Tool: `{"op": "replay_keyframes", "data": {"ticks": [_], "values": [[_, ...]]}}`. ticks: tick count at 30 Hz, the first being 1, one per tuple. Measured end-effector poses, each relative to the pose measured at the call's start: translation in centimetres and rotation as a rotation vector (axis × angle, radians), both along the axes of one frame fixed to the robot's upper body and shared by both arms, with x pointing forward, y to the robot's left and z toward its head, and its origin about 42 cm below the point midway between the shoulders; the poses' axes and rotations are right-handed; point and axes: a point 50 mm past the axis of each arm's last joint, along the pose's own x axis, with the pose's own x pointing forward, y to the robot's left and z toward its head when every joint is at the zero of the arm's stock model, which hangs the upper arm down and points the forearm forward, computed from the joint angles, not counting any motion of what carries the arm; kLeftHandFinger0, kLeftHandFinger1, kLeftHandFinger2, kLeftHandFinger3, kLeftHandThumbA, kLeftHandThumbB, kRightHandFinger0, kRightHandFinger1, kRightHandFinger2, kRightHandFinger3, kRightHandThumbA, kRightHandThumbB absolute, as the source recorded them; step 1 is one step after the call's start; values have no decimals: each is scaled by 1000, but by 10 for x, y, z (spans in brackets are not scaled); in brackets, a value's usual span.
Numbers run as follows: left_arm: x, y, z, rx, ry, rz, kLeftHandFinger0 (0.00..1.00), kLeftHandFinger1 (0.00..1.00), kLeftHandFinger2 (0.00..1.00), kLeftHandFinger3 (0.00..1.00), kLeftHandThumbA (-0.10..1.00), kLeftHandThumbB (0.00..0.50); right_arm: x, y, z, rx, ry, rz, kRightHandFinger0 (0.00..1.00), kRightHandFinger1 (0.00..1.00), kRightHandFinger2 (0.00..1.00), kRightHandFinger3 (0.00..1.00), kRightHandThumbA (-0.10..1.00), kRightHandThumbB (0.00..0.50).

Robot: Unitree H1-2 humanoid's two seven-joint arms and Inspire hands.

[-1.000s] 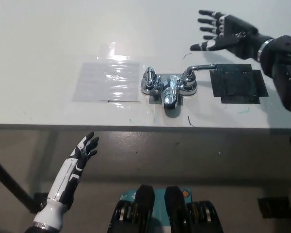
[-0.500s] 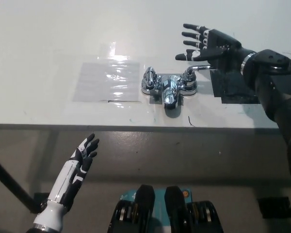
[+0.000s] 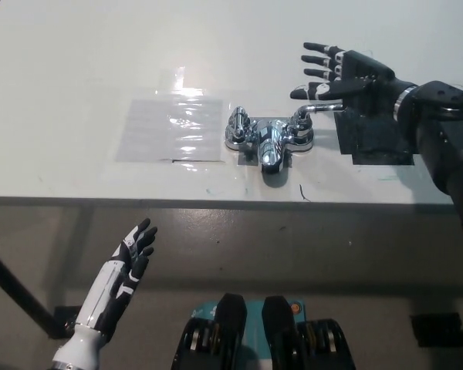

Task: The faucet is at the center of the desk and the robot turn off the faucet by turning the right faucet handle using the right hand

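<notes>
Black right hand [image 3: 347,77] is hovering just behind the right faucet handle [image 3: 318,109], fingers [image 3: 318,60] spread, positioning to push it; white left hand [image 3: 136,245] is resting low, fingers apart.

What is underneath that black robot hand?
Under the open right hand lies the right faucet handle, sticking out toward a black mat. The hand hides part of the mat.

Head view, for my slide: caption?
Open right hand hovering above faucet's right handle; left hand below the desk edge.
</notes>
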Motion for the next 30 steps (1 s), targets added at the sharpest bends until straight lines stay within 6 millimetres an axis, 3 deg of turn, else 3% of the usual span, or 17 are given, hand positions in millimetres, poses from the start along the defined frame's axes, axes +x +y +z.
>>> {"op": "replay_keyframes", "data": {"ticks": [3,9,11,20,30], "values": [[1,0,0,1,-1,0,1000,1000,1000,1000,944,241,1,-6,3,-4,-6,-9,1000,1000,1000,1000,1000,359],[0,-1,0,10,-2,-2,1000,1000,1000,1000,932,223,2,-11,9,-8,-15,-16,1000,1000,1000,1000,1000,392],[0,-1,0,13,-3,-2,1000,1000,1000,1000,934,241,2,-11,8,-10,-15,-16,1000,1000,1000,1000,1000,397],[1,-3,0,16,-4,-7,1000,1000,1000,1000,928,231,1,-12,6,-8,-10,-18,1000,1000,1000,1000,1000,358],[2,-3,2,15,-8,-9,1000,1000,1000,1000,930,224,-5,-16,-15,-3,28,-27,1000,1000,1000,1000,1000,369]]}}
